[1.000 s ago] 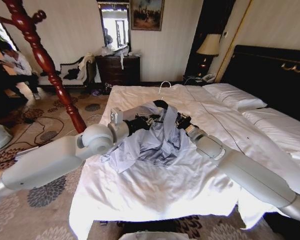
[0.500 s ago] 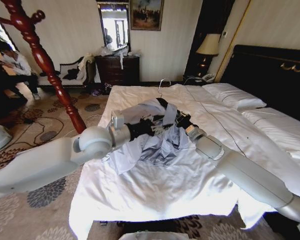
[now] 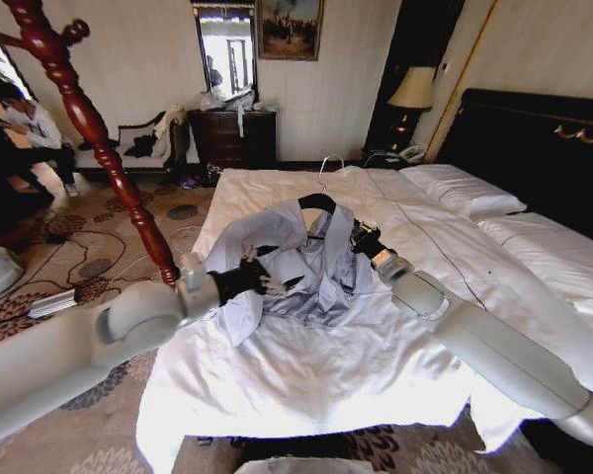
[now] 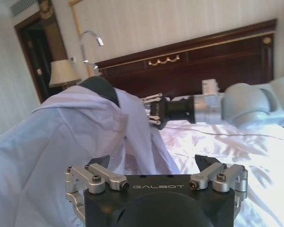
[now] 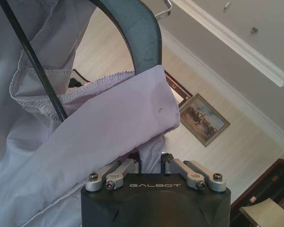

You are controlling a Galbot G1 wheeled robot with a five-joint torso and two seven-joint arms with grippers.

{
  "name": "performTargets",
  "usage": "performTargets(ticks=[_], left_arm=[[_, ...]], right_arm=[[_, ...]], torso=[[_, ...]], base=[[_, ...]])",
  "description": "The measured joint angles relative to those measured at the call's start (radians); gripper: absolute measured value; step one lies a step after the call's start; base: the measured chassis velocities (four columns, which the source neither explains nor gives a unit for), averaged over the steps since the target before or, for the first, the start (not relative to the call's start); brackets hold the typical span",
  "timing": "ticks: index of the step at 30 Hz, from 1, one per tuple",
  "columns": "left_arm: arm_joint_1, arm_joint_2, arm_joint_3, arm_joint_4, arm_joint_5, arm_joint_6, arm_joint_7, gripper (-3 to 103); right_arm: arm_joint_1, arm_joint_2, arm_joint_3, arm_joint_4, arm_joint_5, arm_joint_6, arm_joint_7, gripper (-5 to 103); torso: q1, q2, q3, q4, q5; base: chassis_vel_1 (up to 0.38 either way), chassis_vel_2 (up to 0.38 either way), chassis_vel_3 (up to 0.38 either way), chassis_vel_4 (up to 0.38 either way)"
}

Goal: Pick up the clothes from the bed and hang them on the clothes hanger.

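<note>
Right now I see the jacket (image 3: 306,262) draped over the black hanger (image 3: 317,202) above the bed (image 3: 376,355), hook (image 3: 328,163) pointing up, shoulders running across toward the headboard side. My right gripper (image 3: 356,237) pinches fabric just under the hanger arch; its wrist camera shows the fingers pressed together on cloth. My left gripper (image 3: 272,286) sits beside the hem, fingers spread, holding nothing.
</note>
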Motion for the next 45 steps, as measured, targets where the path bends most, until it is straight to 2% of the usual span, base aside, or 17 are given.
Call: performTargets(ticks=[4,6,15,23,27,28,30,32,35,42,45], left_arm=[[0.008,0.034,-0.051,-0.024,0.001,-0.023,0.018,100],[0.017,0.052,-0.124,-0.03,-0.048,-0.03,-0.004,100],[0.035,0.08,-0.252,0.042,-0.143,-0.049,-0.03,100],[0.017,0.083,-0.248,0.126,-0.158,-0.035,0.001,100],[0.012,0.079,-0.238,0.16,-0.198,-0.032,0.006,100],[0.006,0.079,-0.232,0.181,-0.237,-0.026,0.012,100],[-0.008,0.082,-0.221,0.205,-0.252,-0.026,0.048,100],[-0.013,0.083,-0.218,0.21,-0.253,-0.026,0.06,100],[-0.031,0.085,-0.194,0.237,-0.253,-0.028,0.134,100],[-0.049,0.074,-0.161,0.255,-0.252,-0.03,0.207,100],[-0.074,0.05,-0.124,0.288,-0.223,-0.03,0.257,100]], right_arm=[[0.002,0.013,0.001,-0.001,-0.002,0.008,0.001,18],[0.001,0.018,0.002,-0.002,-0.017,0.016,0.003,18],[-0.027,0.008,0.033,-0.004,-0.085,0.06,0.004,18],[-0.02,0.007,0.035,-0.001,-0.108,0.079,0.003,18],[-0.009,0.016,0.021,-0.007,-0.128,0.093,0.003,18],[-0.001,0.026,0.008,-0.012,-0.15,0.106,0.0,18],[0.011,0.042,-0.008,-0.02,-0.176,0.124,-0.007,18],[0.012,0.043,-0.01,-0.021,-0.179,0.126,-0.008,18],[0.021,0.049,-0.017,-0.024,-0.188,0.136,-0.011,18],[0.036,0.048,-0.029,-0.028,-0.19,0.144,-0.015,18],[0.05,0.053,-0.045,-0.028,-0.19,0.144,-0.015,18]], torso=[[0.0,0.0,0.0,-0.0001,0.0006],[0.0,0.0,0.0,0.0,0.0002],[0.0,0.0,0.0,0.0,0.0002],[0.0,0.0,0.0,-0.0001,0.0],[0.0,0.0,0.0,0.0,0.0002],[0.0,0.0,0.0,0.0,0.0001],[0.0,0.0,0.0,0.0003,0.0003],[0.0,0.0,0.0,0.0005,0.0003],[0.0,0.0,0.0,-0.0002,0.0002],[0.0,0.0,0.0,-0.0002,0.0003],[0.0,0.0,0.0,0.0003,0.0002]], base=[[0.0,0.0,0.0,0.0],[0.0,0.0,0.0,0.0],[0.0,0.0,0.0,0.0],[0.0,0.0,0.0,0.0],[0.0,0.0,0.0,0.0],[0.0,0.0,0.0,0.0],[0.0,0.0,0.0,0.0],[0.0,0.0,0.0,0.0],[0.0,0.0,0.0,0.0],[0.0,0.0,0.0,0.0],[0.0,0.0,0.0,0.0]])
